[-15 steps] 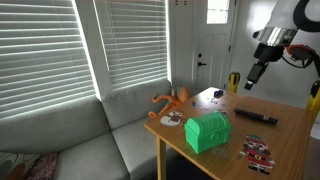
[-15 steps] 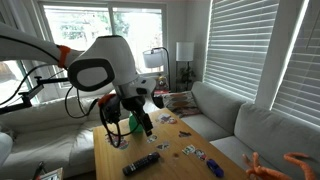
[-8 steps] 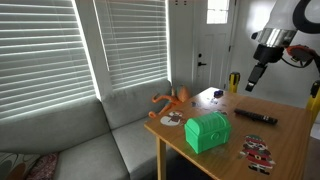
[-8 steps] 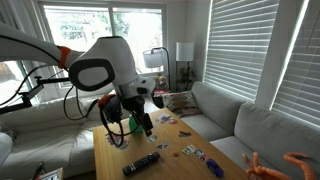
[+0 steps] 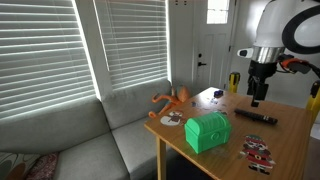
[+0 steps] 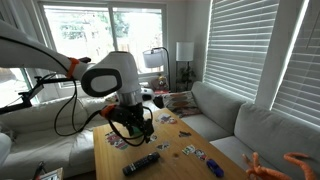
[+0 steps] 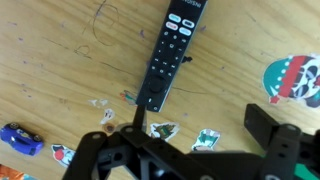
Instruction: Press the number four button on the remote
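The remote [image 7: 172,50] is a slim black bar lying flat on the wooden table, buttons up, in the upper middle of the wrist view. It also shows in both exterior views [image 5: 256,117] [image 6: 141,163]. My gripper [image 7: 200,128] is open and empty, pointing down at the table. Its left finger is near the remote's near end and its right finger is well off to the side. In an exterior view the gripper [image 5: 257,97] hangs a little above the remote. In the exterior view from the opposite side it [image 6: 135,128] is above the table, beyond the remote.
A green chest [image 5: 208,131] stands near the table's front corner, with an orange toy [image 5: 172,100] behind it. A red-and-white patterned item [image 5: 257,152] [image 7: 295,78] and several small stickers [image 7: 207,140] lie on the table [image 7: 60,70]. A grey sofa [image 5: 70,140] runs along the blinds.
The arm has come down and its wrist has turned to point straight down over the remote. The remote and the other items have not moved.
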`<state>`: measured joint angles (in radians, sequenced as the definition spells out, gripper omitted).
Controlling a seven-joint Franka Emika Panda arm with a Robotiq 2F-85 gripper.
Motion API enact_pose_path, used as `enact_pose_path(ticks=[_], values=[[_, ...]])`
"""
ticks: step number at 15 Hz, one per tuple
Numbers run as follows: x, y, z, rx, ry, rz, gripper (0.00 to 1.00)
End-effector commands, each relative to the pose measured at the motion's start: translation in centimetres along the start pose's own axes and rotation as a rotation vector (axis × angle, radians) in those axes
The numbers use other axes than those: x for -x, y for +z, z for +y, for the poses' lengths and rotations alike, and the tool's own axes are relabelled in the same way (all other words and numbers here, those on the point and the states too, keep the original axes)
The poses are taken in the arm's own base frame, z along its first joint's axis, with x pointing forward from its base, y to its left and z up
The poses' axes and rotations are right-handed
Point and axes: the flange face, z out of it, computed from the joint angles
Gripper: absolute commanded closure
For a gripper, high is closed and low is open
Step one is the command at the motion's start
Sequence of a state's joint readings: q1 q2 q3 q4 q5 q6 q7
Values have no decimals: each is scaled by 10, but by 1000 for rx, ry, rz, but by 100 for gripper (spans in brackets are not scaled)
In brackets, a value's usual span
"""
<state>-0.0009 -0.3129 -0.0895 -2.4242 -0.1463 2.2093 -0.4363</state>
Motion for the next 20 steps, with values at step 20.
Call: enact_pose_path(ticks=[20], values=[[27, 30, -5, -84, -748, 104, 0]])
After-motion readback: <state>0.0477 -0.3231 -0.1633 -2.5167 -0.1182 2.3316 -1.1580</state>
